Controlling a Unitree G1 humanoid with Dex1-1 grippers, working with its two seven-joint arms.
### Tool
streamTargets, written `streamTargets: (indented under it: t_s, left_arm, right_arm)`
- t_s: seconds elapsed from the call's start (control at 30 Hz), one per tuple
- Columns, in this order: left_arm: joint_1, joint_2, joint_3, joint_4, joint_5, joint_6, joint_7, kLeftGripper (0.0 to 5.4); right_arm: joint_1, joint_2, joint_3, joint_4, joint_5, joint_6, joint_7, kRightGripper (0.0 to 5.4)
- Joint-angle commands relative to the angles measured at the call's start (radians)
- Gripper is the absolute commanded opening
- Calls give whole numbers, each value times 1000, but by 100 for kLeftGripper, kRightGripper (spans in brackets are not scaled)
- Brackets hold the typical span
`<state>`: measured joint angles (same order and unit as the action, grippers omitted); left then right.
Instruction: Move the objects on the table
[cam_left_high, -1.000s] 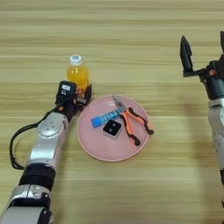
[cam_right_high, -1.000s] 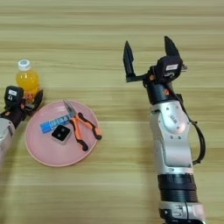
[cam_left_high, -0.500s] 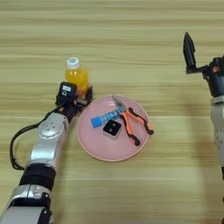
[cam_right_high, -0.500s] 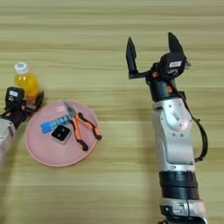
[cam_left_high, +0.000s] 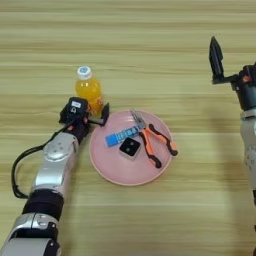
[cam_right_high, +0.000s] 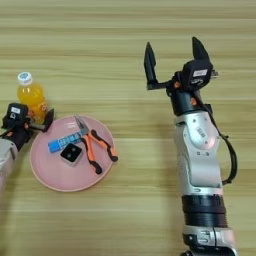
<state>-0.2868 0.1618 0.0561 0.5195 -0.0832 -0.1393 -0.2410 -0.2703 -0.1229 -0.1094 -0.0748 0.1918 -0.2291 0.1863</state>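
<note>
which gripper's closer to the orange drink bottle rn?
Left. The left gripper sits right at the bottle, jaws around its base. The right gripper hangs open far off to the bottle's right, past the pink plate.

Wooden table (cam_left_high: 150, 40) (light, striped grain).

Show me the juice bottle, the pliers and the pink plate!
bottle (cam_left_high: 89, 90), left eye view, on the orange middle.
pliers (cam_left_high: 149, 140), left eye view, on the joint.
plate (cam_left_high: 112, 167), left eye view, on its bare lower part.
</note>
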Motion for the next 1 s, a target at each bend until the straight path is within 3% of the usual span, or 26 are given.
streamTargets:
  t_s: [0.03, 0.47, 1.0]
  left_arm:
    - [12, -4, 7, -63, -7, -60, -5, 537]
    - [50, -27, 15, -144, 4, -166, 15, 537]
    - [30, -29, 90, -236, -11, -343, 99, 537]
  right_arm:
    - [-27, -11, -7, 10, -4, -7, 3, 540]
    - [-27, -15, -12, 19, -12, -32, 2, 540]
    - [-28, -19, -17, 34, -7, -52, 6, 540]
